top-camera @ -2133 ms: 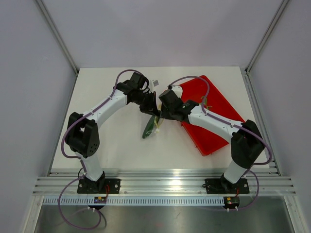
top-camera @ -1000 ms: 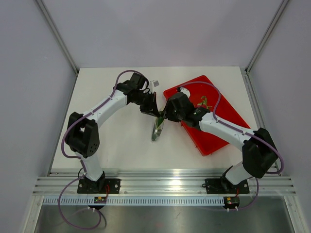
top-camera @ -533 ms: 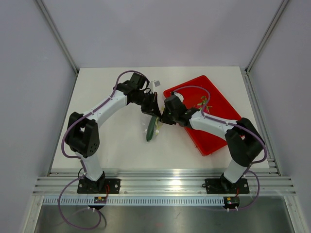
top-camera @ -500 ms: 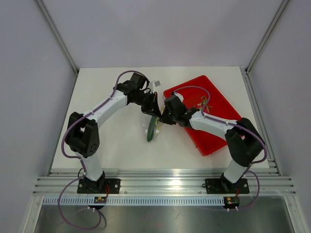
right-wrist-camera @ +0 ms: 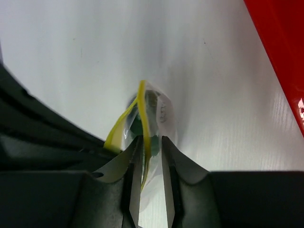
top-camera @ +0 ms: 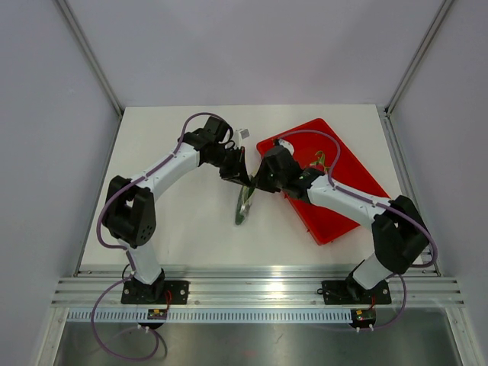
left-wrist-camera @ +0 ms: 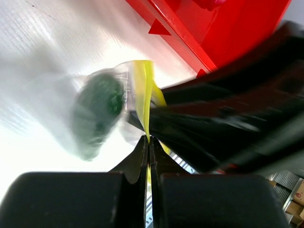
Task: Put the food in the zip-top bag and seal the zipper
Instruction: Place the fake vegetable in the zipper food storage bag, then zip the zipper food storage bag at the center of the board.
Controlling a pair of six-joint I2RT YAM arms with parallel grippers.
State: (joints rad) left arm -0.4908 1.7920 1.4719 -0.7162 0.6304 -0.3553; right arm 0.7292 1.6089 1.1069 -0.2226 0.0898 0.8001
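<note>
Food (left-wrist-camera: pixel 97 107) sits inside the zip-top bag (top-camera: pixel 245 204), mid-table, on the near side of both tools. Just beyond, the left gripper (left-wrist-camera: pixel 148 141) is clamped tight on the zipper (left-wrist-camera: pixel 142 95). The right gripper (right-wrist-camera: pixel 148 142) straddles that strip, fingers slightly apart. A red tray (top-camera: pixel 335 206) lies far right.

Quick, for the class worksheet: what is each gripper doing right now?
The left gripper is closed on the zipper.
The right gripper is slightly open, with the zipper between its fingers, not pinched.
</note>
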